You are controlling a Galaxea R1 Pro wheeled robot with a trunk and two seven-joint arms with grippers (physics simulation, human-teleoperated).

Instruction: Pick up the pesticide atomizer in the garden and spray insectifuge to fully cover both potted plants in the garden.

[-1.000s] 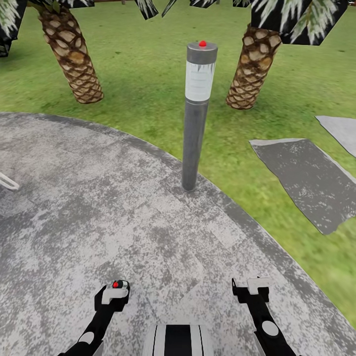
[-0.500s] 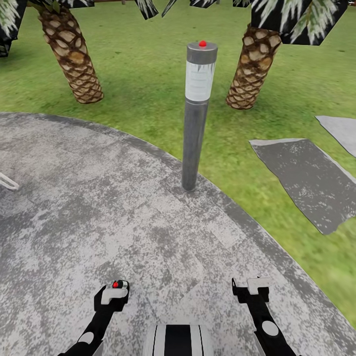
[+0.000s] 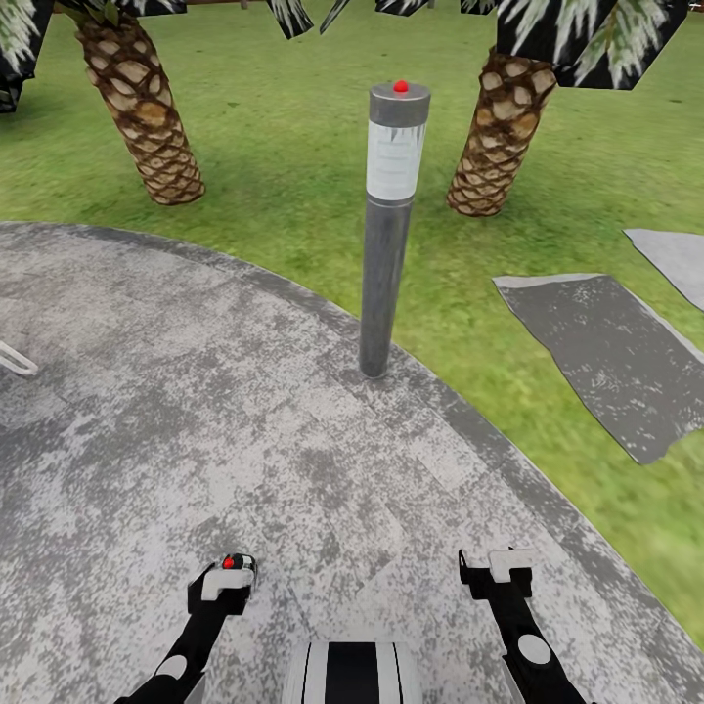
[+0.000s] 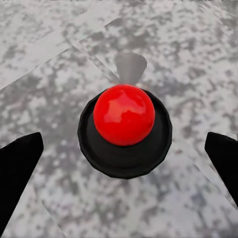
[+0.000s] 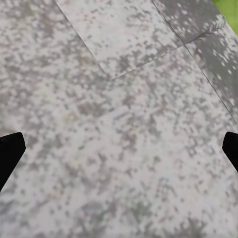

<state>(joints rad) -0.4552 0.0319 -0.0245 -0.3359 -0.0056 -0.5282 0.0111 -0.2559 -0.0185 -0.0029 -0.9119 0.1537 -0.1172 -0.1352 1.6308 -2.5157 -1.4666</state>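
No text, label, brand or number can be read in these pictures. The pale band near the top of the grey bollard lamp carries only faint grey marks, which are not letters, and its cap has a plain red dot without any sign.

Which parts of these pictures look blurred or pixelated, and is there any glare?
Head view: the green lawn smears near the right edge. Right wrist view: the mottled grey paving is coarsely pixelated. Left wrist view: the glossy red ball carries soft highlights.
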